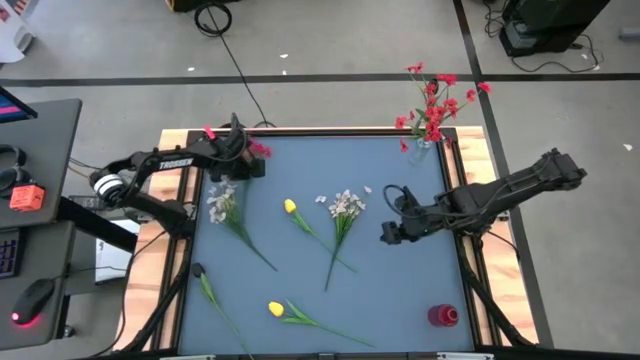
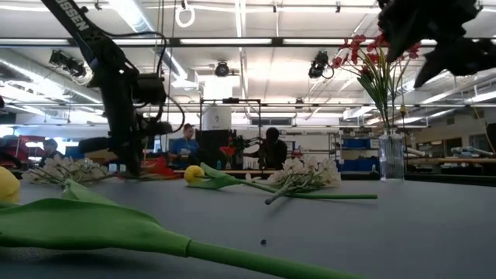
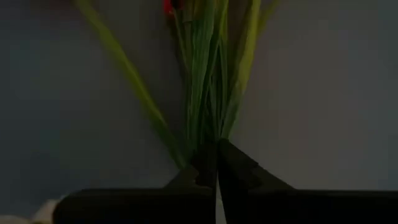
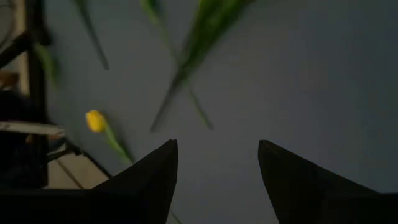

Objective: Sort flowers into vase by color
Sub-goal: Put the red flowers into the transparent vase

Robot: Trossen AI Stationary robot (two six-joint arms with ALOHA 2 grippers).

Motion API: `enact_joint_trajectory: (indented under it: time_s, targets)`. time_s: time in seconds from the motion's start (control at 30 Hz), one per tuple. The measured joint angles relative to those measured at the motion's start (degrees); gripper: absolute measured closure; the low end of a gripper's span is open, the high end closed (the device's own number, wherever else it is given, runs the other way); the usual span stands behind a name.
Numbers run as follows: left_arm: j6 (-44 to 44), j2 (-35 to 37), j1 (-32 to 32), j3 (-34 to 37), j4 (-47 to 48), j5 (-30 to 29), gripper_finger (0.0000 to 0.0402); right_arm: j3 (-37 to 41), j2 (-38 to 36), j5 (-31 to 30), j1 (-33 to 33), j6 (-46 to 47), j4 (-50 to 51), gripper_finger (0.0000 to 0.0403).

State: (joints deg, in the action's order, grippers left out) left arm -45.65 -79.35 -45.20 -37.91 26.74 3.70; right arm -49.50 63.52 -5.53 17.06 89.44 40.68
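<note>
Red flower (image 1: 258,149) lies at the table's (image 1: 400,300) far-left corner, its green stems pinched in the closed left gripper (image 3: 216,163). 2 yellow tulips (image 1: 290,207) and 2 whitish sprays (image 1: 346,204) lie mid-table. Glass vase (image 2: 391,157) with red blossoms stands far right. Right gripper (image 4: 217,155) hovers right of centre, fingers apart, empty.

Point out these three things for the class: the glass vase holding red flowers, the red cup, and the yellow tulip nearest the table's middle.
glass vase (image 2: 391,157), low view, on its clear wall.
red cup (image 1: 443,316), high view, on its top.
yellow tulip (image 1: 290,206), high view, on its yellow head.
</note>
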Motion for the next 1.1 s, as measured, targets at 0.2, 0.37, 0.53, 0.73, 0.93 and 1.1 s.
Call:
enact_joint_trajectory:
  time_s: [0.2, 0.37, 0.53, 0.73, 0.93, 1.1]
  targets:
    - [-0.1, 9.0, 5.7, 0.0, -9.1, 5.0, 0.0394, 0.0, 2.7, -0.9, -1.0, -8.1, -8.1, 0.0173]
    - [-1.4, 16.0, 13.6, 0.0, -21.5, 5.0, 0.0395, 0.0, 4.9, -4.8, -1.9, -16.7, -17.1, 0.0173]
    - [-0.7, 18.3, 22.7, -0.1, -36.6, 3.3, 0.0395, 0.0, 7.4, -13.8, -4.5, -30.5, -34.6, 0.0173]
    - [4.8, 18.2, 33.2, -0.1, -52.2, 0.2, 0.0395, 0.0, 11.3, -10.5, -9.7, -39.0, -52.3, 0.0171]
    - [10.8, 18.1, 41.0, -0.1, -55.4, -6.6, 0.0395, 0.0, 14.5, -3.9, -11.9, -44.1, -64.7, 0.0167]
    - [10.9, 14.5, 45.2, -0.1, -61.4, -9.7, 0.0395, 0.0, 16.3, -3.7, -12.1, -47.7, -68.9, 0.0168]
